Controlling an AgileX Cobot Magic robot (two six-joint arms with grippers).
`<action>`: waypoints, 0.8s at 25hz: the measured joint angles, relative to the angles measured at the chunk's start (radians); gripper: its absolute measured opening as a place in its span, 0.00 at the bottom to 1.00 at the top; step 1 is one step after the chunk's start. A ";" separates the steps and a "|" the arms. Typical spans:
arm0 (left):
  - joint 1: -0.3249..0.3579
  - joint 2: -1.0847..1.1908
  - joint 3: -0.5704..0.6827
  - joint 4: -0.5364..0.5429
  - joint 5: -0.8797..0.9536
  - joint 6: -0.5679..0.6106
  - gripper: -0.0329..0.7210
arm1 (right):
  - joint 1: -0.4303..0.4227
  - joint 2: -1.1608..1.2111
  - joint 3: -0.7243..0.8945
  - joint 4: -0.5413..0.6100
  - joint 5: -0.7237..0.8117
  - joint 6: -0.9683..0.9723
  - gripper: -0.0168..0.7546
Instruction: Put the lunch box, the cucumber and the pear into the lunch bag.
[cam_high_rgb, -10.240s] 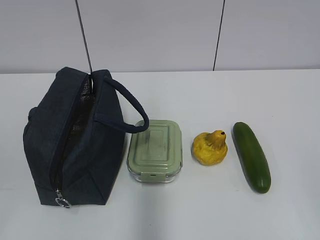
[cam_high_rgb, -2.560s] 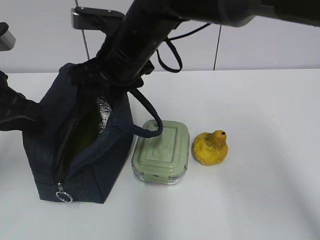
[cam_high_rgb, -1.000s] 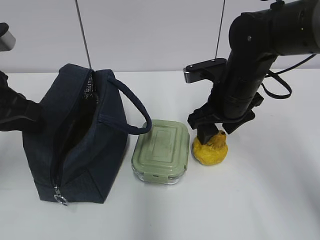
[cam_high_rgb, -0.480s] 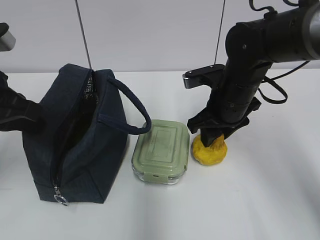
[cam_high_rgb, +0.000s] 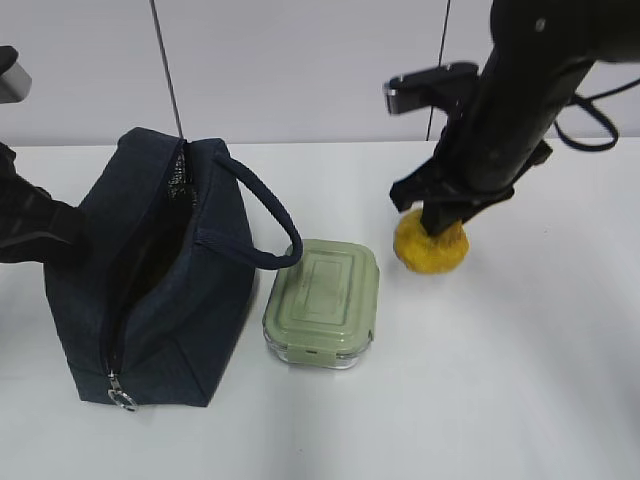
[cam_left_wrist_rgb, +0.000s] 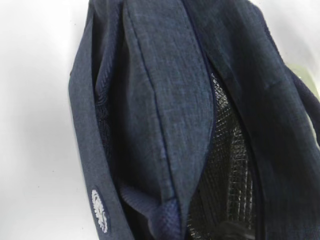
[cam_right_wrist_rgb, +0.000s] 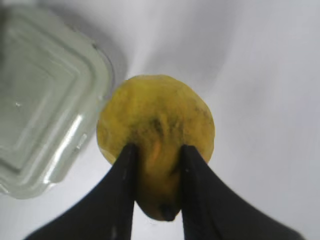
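The right arm reaches down from the upper right, its dark wrist pointing at the table. The right gripper (cam_right_wrist_rgb: 156, 172) has its two black fingers (cam_right_wrist_rgb: 123, 185) clamped on the narrow neck of the yellow pear (cam_high_rgb: 431, 245); in the right wrist view the fruit bulges out beyond the fingers on both sides. The pear sits right of centre and toward the far side of the white table (cam_high_rgb: 520, 400), seemingly raised off the surface.

At the far left edge, part of the left arm (cam_high_rgb: 30, 225) presses against the left side of the navy lunch bag (cam_high_rgb: 160, 290). The left gripper is partly in view; its fingers are closed together, and whether they pinch the fabric cannot be told. The left wrist view shows mostly the bag's cloth and mesh lining.

The bag stands upright on the left, zipper open along the top, one looped handle (cam_high_rgb: 262, 225) drooping right. Just beside it, near centre, lies the lunch box (cam_high_rgb: 322, 302) with its sage-green lid, between bag and pear.
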 joint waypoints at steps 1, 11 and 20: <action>0.000 0.000 0.000 0.000 0.000 0.000 0.03 | 0.000 -0.027 -0.015 0.013 -0.006 0.000 0.27; 0.000 0.000 0.000 0.000 0.000 0.000 0.03 | 0.156 -0.129 -0.148 0.569 -0.173 -0.480 0.26; 0.000 0.000 0.000 0.000 0.001 0.000 0.03 | 0.218 0.010 -0.157 0.703 -0.244 -0.584 0.26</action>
